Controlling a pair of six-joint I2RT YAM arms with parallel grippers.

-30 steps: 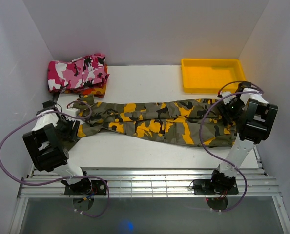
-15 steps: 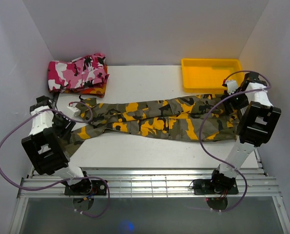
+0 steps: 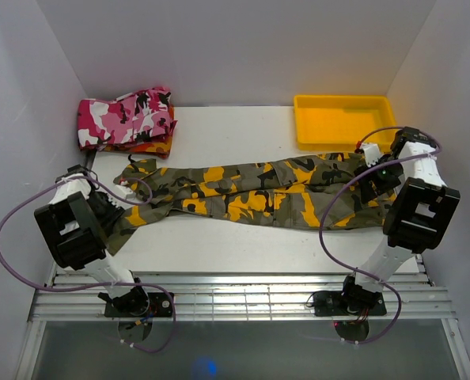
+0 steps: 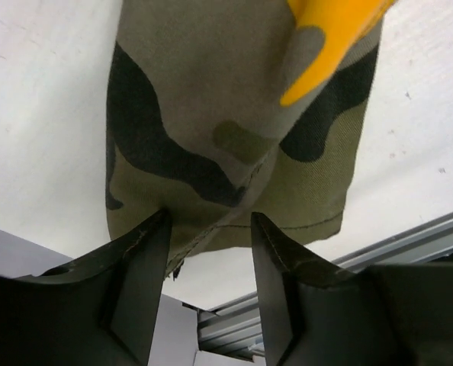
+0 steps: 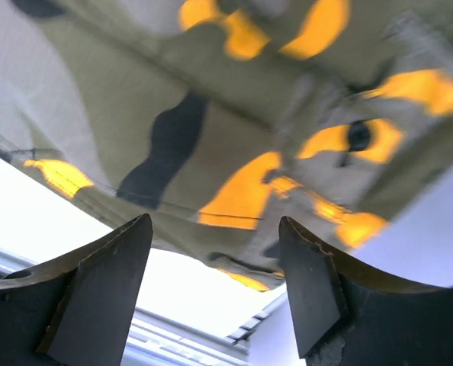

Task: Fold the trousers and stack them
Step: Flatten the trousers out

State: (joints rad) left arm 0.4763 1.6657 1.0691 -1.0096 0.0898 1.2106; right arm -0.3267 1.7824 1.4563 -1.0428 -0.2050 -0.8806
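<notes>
White tabletop (image 3: 219, 245) holds the trousers (image 3: 251, 194) flat, left gripper (image 4: 211, 221) parted astride 1 leg hem, right gripper (image 5: 215, 223) wide at their waist: best to seat cloth deep before pinching.

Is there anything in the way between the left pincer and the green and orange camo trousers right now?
Nothing visible. In the left wrist view the left pincer sits right at the leg hem of the trousers, its jaws apart, and the hem's edge shows between them with no other object in the gap.

trousers (image 3: 251, 194) matt woven cloth; tray (image 3: 342, 123) glossy plastic; table (image 3: 219, 241) smooth matt.
</notes>
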